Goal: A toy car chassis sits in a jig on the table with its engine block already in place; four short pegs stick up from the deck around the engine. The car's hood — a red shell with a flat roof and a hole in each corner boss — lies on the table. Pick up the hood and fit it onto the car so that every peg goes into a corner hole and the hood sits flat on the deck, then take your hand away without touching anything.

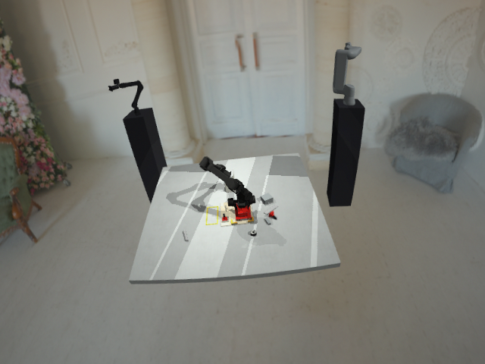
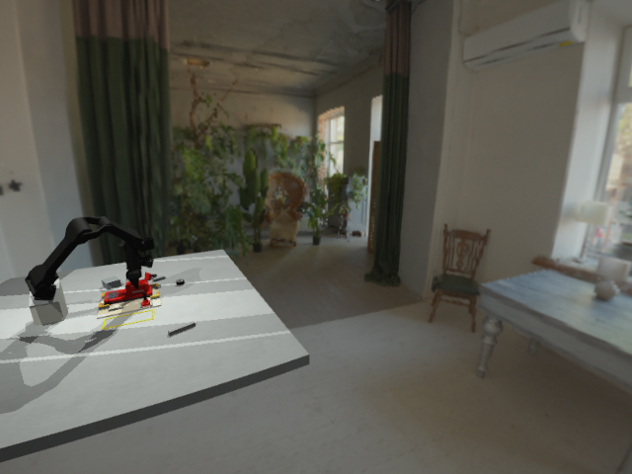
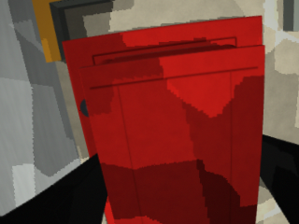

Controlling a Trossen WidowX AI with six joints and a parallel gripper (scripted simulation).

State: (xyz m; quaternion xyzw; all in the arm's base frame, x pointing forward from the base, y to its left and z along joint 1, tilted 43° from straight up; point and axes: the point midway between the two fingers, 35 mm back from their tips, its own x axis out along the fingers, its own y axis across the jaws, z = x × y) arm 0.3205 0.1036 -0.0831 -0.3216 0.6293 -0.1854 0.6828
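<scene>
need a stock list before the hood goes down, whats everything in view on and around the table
hood: one, red, between the gripper fingers over the chassis
chassis: one, red, in the jig
jig: one, beige with yellow-orange corners, on the table
outline: one, yellow, beside the jig
block: one, grey, on the table
bar: one, grey, on the table
pedestals: two, black, behind the table, each bearing an idle arm
gripper: one, black, shut on the hood
</scene>
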